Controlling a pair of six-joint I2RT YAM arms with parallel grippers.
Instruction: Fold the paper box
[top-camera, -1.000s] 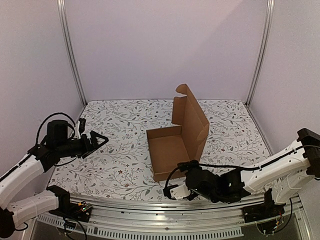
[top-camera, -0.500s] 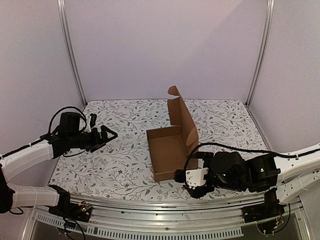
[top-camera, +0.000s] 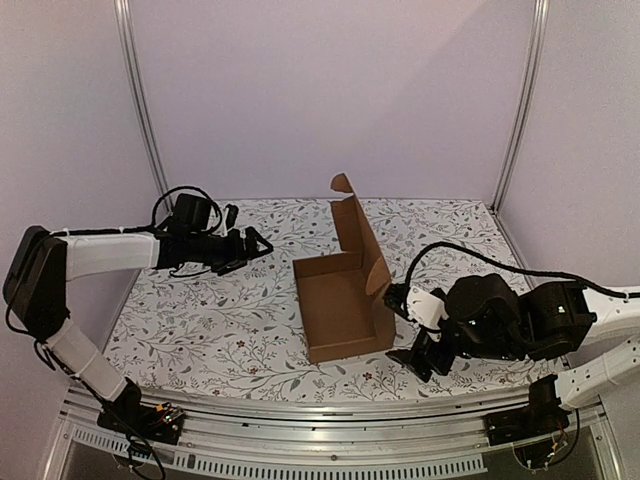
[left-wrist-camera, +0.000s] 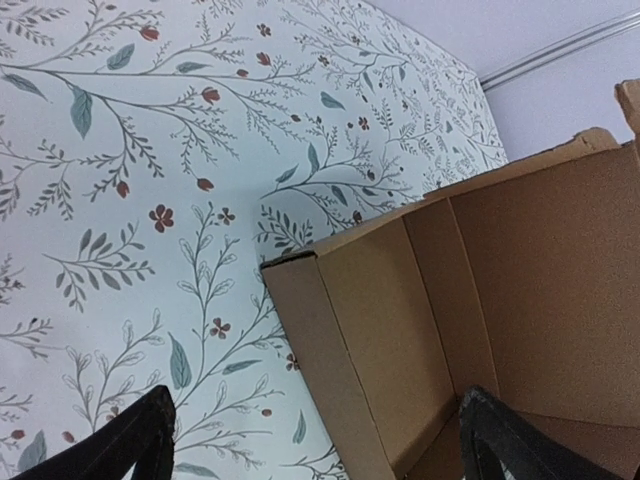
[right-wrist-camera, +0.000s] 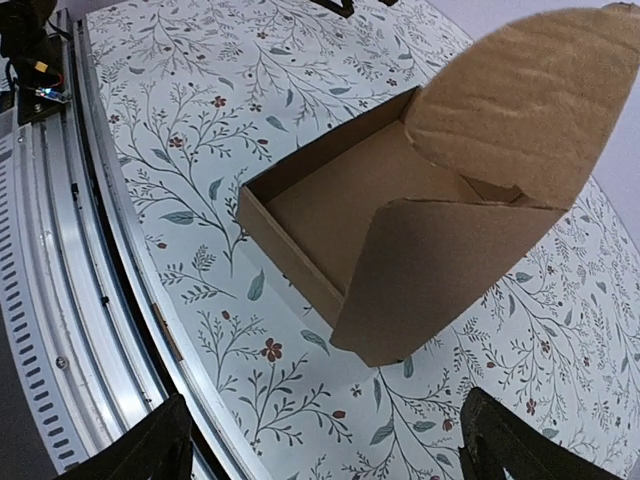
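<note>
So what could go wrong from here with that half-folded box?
Neither open gripper holds the paper box, so a push from the right gripper beside its near corner might slide it rather than fold it. Its lid stands upright, unsupported; a nudge could tip it backward. The left gripper hangs off to the side, too far to steady it.
</note>
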